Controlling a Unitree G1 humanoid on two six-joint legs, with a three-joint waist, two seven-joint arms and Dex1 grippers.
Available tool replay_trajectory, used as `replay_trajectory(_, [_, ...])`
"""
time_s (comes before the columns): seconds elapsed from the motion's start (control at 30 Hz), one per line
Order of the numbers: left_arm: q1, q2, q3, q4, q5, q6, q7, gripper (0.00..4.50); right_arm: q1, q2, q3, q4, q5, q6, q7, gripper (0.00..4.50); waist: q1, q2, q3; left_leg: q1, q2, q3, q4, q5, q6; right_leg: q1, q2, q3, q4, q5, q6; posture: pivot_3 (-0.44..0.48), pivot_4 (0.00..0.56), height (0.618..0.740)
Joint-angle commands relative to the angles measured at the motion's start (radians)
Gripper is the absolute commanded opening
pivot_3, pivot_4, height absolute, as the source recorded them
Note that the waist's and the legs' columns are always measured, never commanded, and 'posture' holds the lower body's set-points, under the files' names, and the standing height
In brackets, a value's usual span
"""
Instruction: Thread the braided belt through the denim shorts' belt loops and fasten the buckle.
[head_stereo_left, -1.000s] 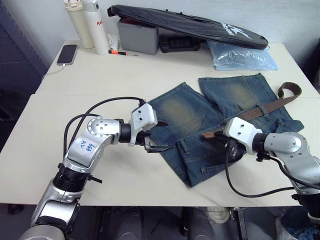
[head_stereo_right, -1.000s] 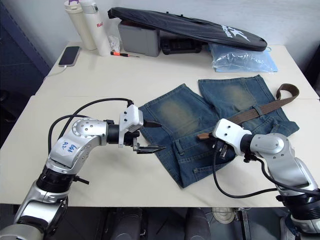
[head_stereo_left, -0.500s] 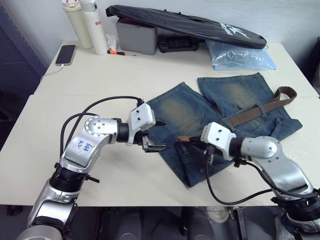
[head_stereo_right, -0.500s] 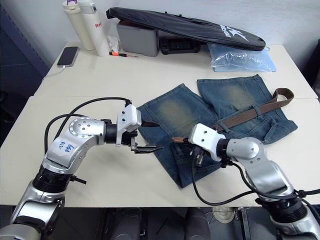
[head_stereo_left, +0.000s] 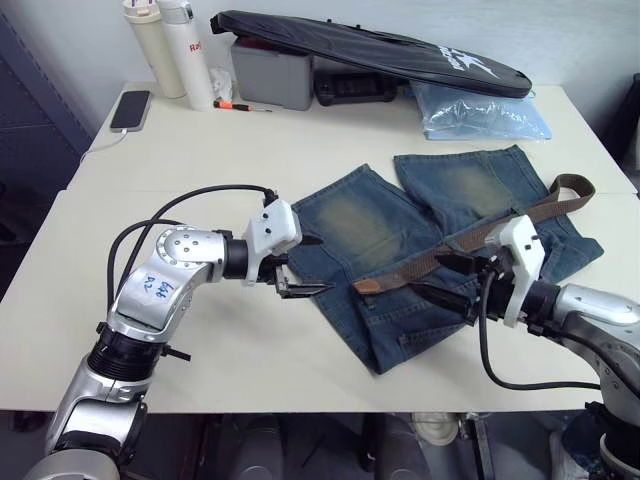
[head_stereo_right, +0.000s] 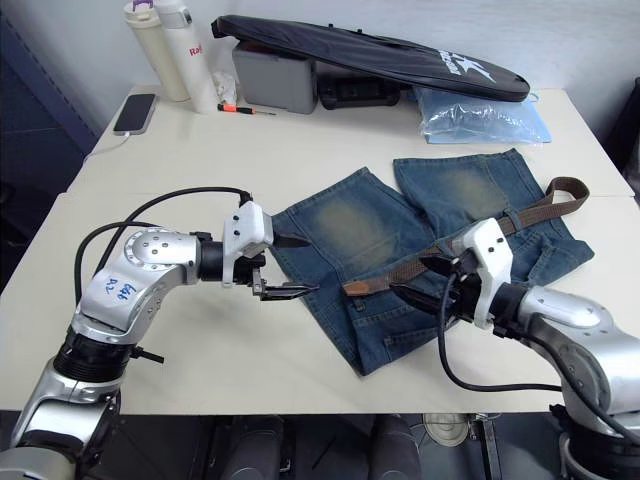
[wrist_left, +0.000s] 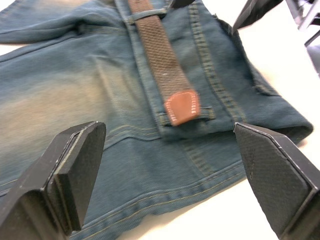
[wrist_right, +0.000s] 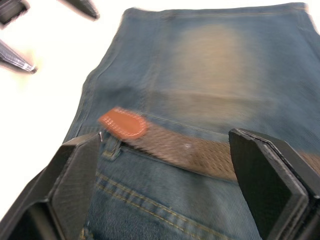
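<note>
The denim shorts (head_stereo_left: 370, 225) lie flat on the table, waistband toward me. The braided belt (head_stereo_left: 470, 243) runs along the waistband from its curled far end (head_stereo_left: 577, 186) to its tan leather tip (wrist_left: 181, 106). It passes under one of the belt loops (wrist_left: 147, 14), and the tip rests at another loop (wrist_right: 112, 145). The buckle is hidden. My right gripper (head_stereo_left: 425, 273) is open just right of the tip, the belt running across in front of its jaws, not holding it. My left gripper (head_stereo_left: 325, 265) is open at the shorts' left edge, facing the tip.
Along the back edge are a long black bag (head_stereo_left: 370, 45) on a grey box (head_stereo_left: 272, 75), two bottles (head_stereo_left: 170, 45), a phone (head_stereo_left: 132, 108) and a plastic bag of blue cloth (head_stereo_left: 480, 112). Bare tabletop lies left of the shorts.
My right gripper carried the belt tip leftward along the waistband, then opened, let go and drew back to the right. The tip now lies on the shorts. My left gripper barely moved.
</note>
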Motion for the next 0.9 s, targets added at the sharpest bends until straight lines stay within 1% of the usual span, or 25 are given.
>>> replay_trajectory(0.03, [0.028,0.042,0.08,-0.066,-0.046,0.027,0.001,4.5,-0.06,0.184,-0.173,0.065,0.129,0.239,-0.148,4.35,-0.003,0.001,0.0,0.0,0.0,0.0,0.0,0.0,0.0,0.0,0.0,0.0,0.0,0.0,0.0,0.0,0.15,0.739])
replay_trajectory(0.13, [0.054,0.072,0.105,-0.09,-0.049,0.041,0.012,4.5,-0.13,0.331,-0.273,0.136,0.162,0.358,-0.226,4.35,-0.003,0.002,-0.001,0.0,0.0,0.0,0.0,0.0,0.0,-0.001,0.0,0.0,0.001,0.0,0.0,0.0,0.15,0.739])
replay_trajectory(0.2, [0.063,0.079,0.115,-0.103,-0.055,0.052,0.02,4.5,-0.152,0.371,-0.307,0.16,0.157,0.398,-0.258,4.35,0.0,0.003,-0.001,0.0,0.0,0.0,-0.001,0.0,0.0,-0.001,0.0,0.0,0.001,0.0,0.0,0.0,0.15,0.739])
replay_trajectory(0.3, [0.072,0.085,0.126,-0.122,-0.061,0.065,0.031,4.5,-0.179,0.399,-0.342,0.2,0.156,0.419,-0.295,4.35,0.004,0.003,-0.001,-0.001,0.0,0.0,-0.001,0.0,0.0,-0.001,0.0,0.0,0.001,0.0,0.0,0.0,0.15,0.739])
replay_trajectory(0.4, [0.079,0.088,0.131,-0.137,-0.065,0.075,0.037,4.5,-0.19,0.392,-0.333,0.224,0.136,0.415,-0.31,4.35,-0.002,0.003,-0.001,-0.001,0.0,0.0,-0.001,0.0,0.0,-0.001,0.0,0.0,0.001,0.0,0.0,0.0,0.15,0.739])
replay_trajectory(0.57, [0.088,0.093,0.14,-0.154,-0.071,0.09,0.053,4.5,-0.284,0.477,-0.436,0.292,0.169,0.419,-0.386,4.35,-0.009,0.003,-0.001,0.0,0.0,0.0,-0.002,0.0,0.0,-0.002,0.0,0.0,0.002,0.0,0.0,0.0,0.15,0.739])
replay_trajectory(0.73, [0.094,0.099,0.143,-0.156,-0.076,0.091,0.062,4.5,-0.283,0.486,-0.454,0.303,0.191,0.419,-0.439,4.35,-0.011,0.003,-0.001,-0.001,0.0,0.001,-0.003,0.0,0.0,-0.002,0.0,0.0,0.001,0.0,0.0,0.0,0.15,0.739])
replay_trajectory(0.83, [0.093,0.095,0.139,-0.156,-0.079,0.091,0.07,4.5,-0.311,0.507,-0.471,0.312,0.209,0.419,-0.464,4.35,-0.013,0.003,-0.001,0.0,0.0,0.001,-0.003,0.0,0.0,-0.002,0.0,0.0,0.001,0.0,0.0,0.0,0.15,0.739])
replay_trajectory(0.9, [0.091,0.093,0.135,-0.156,-0.08,0.09,0.074,4.5,-0.31,0.511,-0.458,0.314,0.207,0.419,-0.478,4.35,-0.017,0.003,-0.001,0.0,0.0,0.001,-0.003,0.0,0.0,-0.002,0.0,0.0,0.001,0.0,0.0,0.0,0.15,0.739])
